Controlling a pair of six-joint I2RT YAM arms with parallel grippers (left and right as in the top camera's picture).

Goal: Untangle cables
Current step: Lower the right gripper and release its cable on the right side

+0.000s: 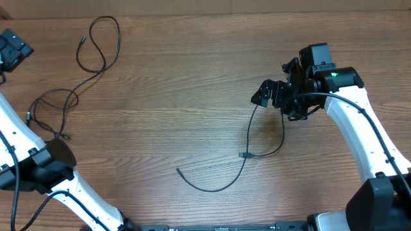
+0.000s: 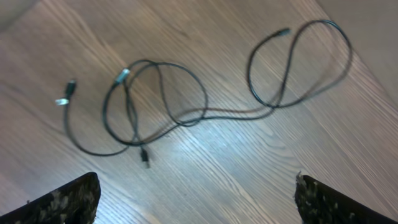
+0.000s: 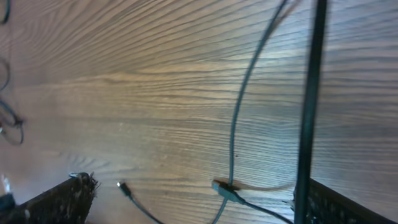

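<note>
Several thin black cables (image 1: pixel 64 96) lie looped together at the table's left; from the left wrist they show as a tangle (image 2: pixel 155 102) with silver-tipped plugs and a figure-eight loop (image 2: pixel 298 62). My left gripper (image 1: pixel 16 54) hovers at the far left corner; from its own wrist it (image 2: pixel 199 202) is open and holds nothing. A single cable (image 1: pixel 247 138) curves across the middle, ending in a small plug (image 1: pixel 178 170). My right gripper (image 1: pixel 266 96) is above its upper end. From the right wrist it (image 3: pixel 199 202) is open, with that cable (image 3: pixel 239 112) and its plug (image 3: pixel 225 190) on the wood below.
The table is brown wood grain (image 1: pixel 173 83). The white right arm (image 1: pixel 359 135) reaches in from the lower right, the left arm (image 1: pixel 38 167) from the lower left. A thick dark wire (image 3: pixel 311 112) hangs blurred close to the right wrist camera.
</note>
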